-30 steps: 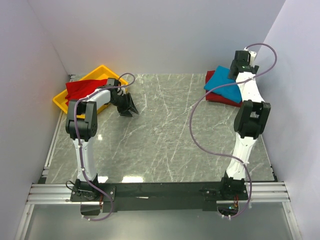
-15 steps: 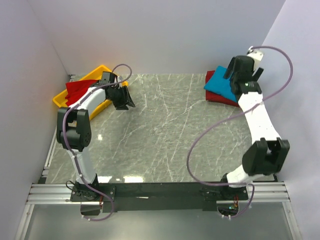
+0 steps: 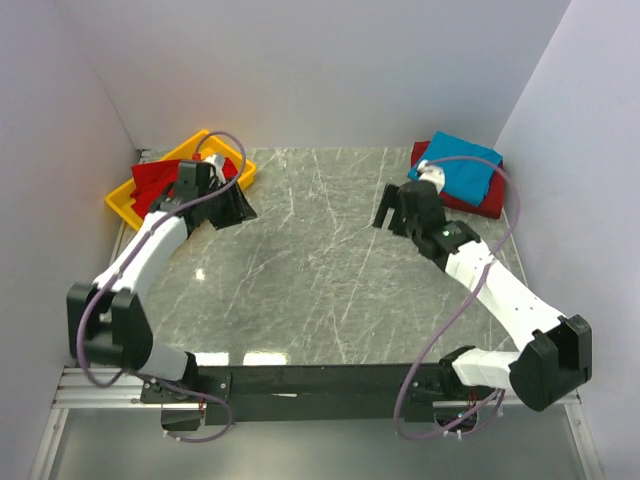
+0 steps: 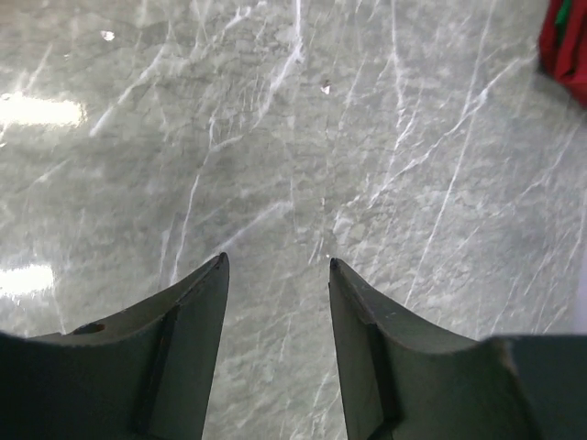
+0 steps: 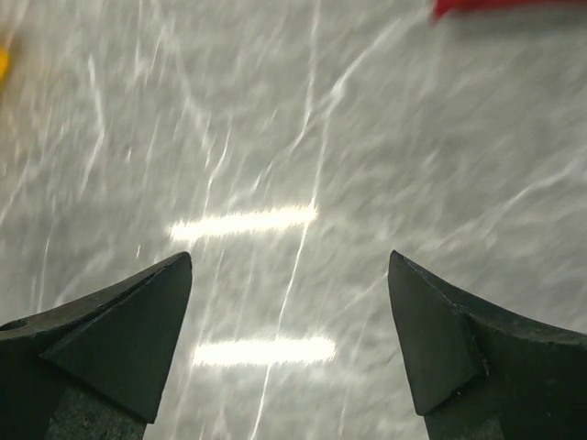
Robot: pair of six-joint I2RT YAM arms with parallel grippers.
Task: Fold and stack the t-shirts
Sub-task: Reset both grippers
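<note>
A red t-shirt [image 3: 160, 180] lies crumpled in the yellow tray [image 3: 122, 207] at the back left. At the back right a folded teal-blue t-shirt [image 3: 465, 170] rests on a folded red t-shirt [image 3: 484, 203]. My left gripper [image 3: 237, 207] hovers over the table just right of the tray, open, with nothing between its fingers [image 4: 206, 302]. In the left wrist view a red cloth edge [image 4: 570, 50] shows at the top right. My right gripper [image 3: 392, 217] hangs over the marble left of the folded stack, jaws wide open and empty [image 5: 289, 258].
The grey marble table [image 3: 320, 270] is walled in white at the back and both sides. The arms' bases sit on a black rail [image 3: 320, 380] at the near edge. A purple cable [image 3: 440, 330] loops beside the right arm.
The right arm has swung away from the folded stack, its gripper now slightly higher and further left over the table. The left arm's elbow rose and swung toward the near left; its gripper shifted slightly left beside the tray.
</note>
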